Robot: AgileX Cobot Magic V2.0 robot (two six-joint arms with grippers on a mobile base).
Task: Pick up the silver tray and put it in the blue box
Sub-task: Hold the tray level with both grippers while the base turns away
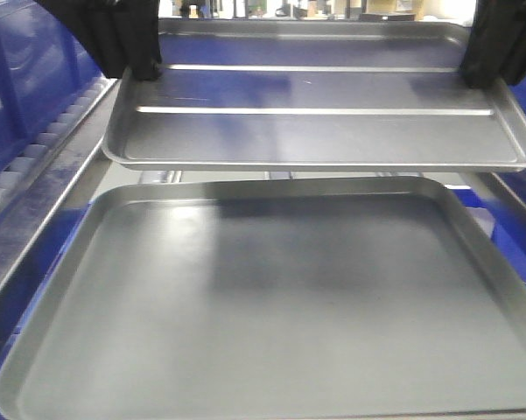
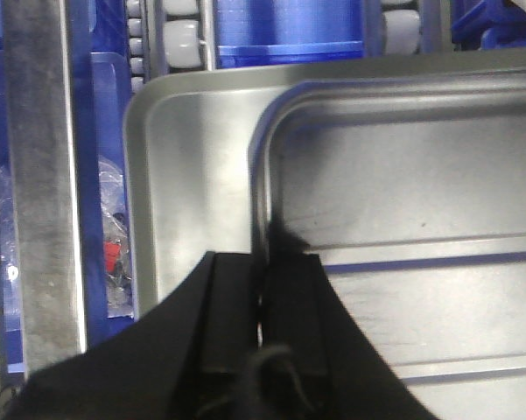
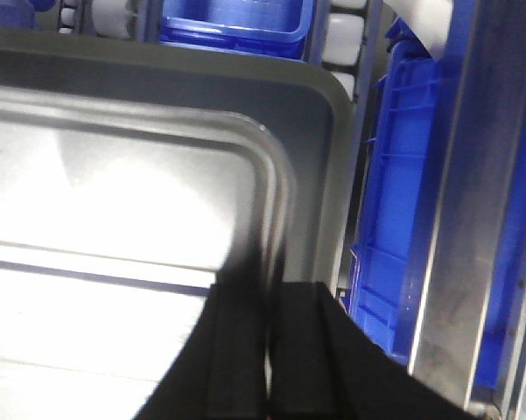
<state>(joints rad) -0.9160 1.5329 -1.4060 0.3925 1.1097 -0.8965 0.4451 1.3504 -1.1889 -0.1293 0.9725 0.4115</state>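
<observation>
Closest to the front camera lies a large dull matte-grey flat-floored metal tray [image 1: 271,315]. It is bare inside, and blue plastic shows past its far left and far right corners. Above its far edge hangs the shiny rectangular silver tray [image 1: 333,136] with rounded corners and two long raised ridges across its floor. It is roughly level, lifted clear of the grey tray, and holds nothing. The black left gripper [image 1: 144,72] is clamped tight on the silver tray's left rim, one finger inside the rim and one outside. The black right gripper [image 1: 483,79] pinches the right rim the same way. Along the left side run a grey metal rail [image 1: 35,219] and a row of pale rollers [image 1: 35,153]. Beyond them rises the faintly ribbed wall of the deep blue box [image 1: 22,79], apart from the silver tray. The right wrist view shows another blue plastic crate [image 3: 394,210] beside an upright metal post [image 3: 455,219]. The room behind is too blurred to make out.
</observation>
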